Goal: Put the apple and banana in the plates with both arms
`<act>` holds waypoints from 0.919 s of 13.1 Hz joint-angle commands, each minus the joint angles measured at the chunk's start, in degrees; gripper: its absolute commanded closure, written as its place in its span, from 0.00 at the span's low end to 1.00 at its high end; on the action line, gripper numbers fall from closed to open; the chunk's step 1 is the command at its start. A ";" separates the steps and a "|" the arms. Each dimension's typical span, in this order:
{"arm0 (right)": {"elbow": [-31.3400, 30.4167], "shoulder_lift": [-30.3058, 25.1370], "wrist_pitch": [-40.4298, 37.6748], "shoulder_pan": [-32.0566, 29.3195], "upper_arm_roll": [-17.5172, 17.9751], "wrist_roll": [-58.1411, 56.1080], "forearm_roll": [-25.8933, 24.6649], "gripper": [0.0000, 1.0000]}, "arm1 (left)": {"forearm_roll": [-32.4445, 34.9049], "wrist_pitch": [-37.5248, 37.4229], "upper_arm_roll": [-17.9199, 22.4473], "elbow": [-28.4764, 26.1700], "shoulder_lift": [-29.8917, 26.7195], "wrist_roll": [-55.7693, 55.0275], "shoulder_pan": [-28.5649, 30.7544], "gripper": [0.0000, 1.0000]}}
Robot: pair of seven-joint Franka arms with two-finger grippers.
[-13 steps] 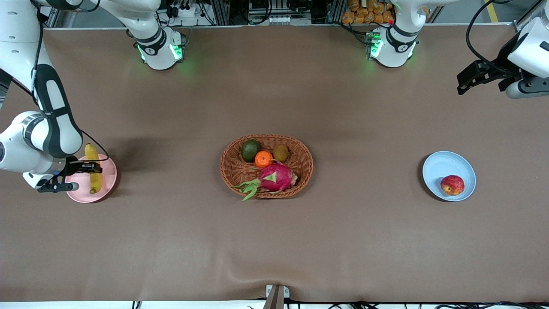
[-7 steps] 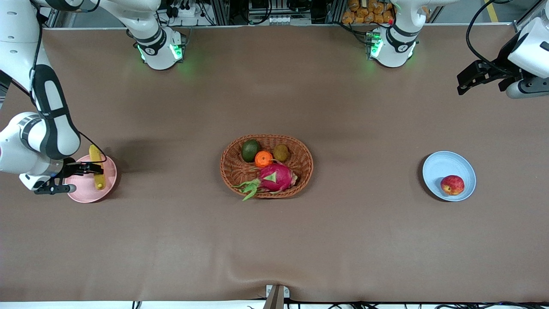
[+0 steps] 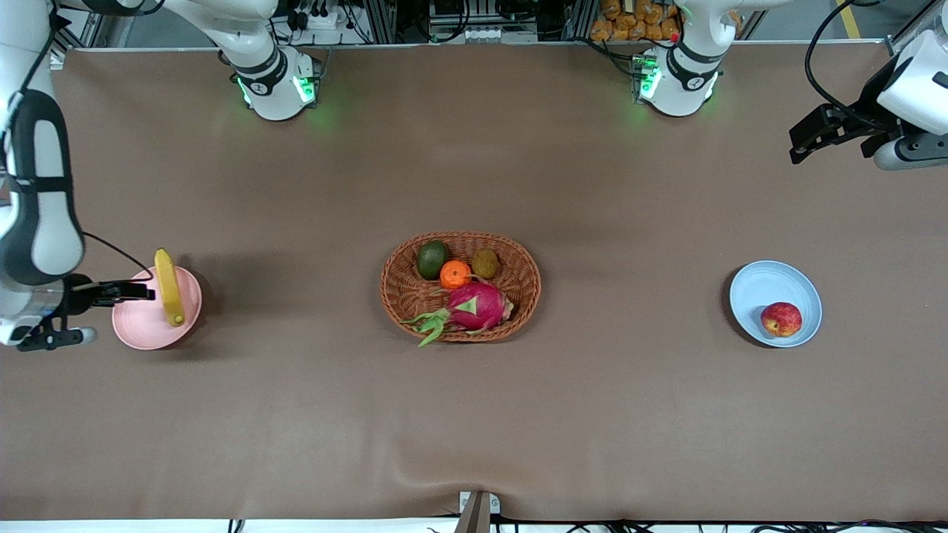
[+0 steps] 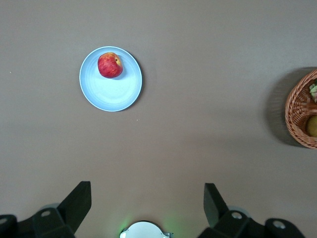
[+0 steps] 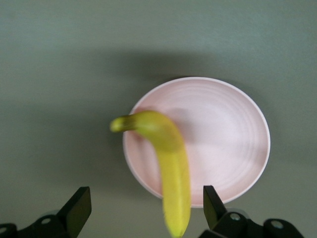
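Observation:
The yellow banana (image 3: 169, 287) lies on the pale pink plate (image 3: 144, 322), one tip sticking out over the rim. My right gripper (image 3: 144, 295) is open and empty, above the plate's rim toward the right arm's end of the table. In the right wrist view the banana (image 5: 171, 163) crosses the plate (image 5: 223, 134) and its end shows between the gripper's (image 5: 145, 198) spread fingers without touching them. The red apple (image 3: 780, 319) sits in the pale blue plate (image 3: 770, 285). My left gripper (image 3: 803, 144) waits open, high over the left arm's end of the table. Its wrist view shows its open gripper (image 4: 146, 191), the apple (image 4: 110, 65) and the blue plate (image 4: 111, 91).
An oval wicker basket (image 3: 518, 289) stands mid-table between the plates. It holds an avocado (image 3: 432, 259), a tangerine (image 3: 455, 274), a kiwi (image 3: 485, 263) and a dragon fruit (image 3: 478, 305). Its rim shows in the left wrist view (image 4: 297, 114).
My right gripper has let go of the banana and risen above the pink plate, drawing back toward the right arm's end. The banana has shifted slightly on the plate. The left arm has not moved.

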 commanded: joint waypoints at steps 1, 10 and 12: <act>5.40 -2.18 -7.84 2.30 -0.20 0.57 1.08 0.00 | -0.72 -0.57 0.18 -0.20 -0.58 -0.21 0.01 0.00; 5.32 -20.01 -16.64 9.34 4.89 35.97 1.35 0.00 | -0.81 -0.49 0.27 -0.28 -0.58 -0.21 0.10 0.00; 5.32 -22.65 -18.14 8.91 6.12 37.24 0.82 0.00 | -0.81 -0.49 0.27 -0.28 -0.49 -0.21 0.10 0.00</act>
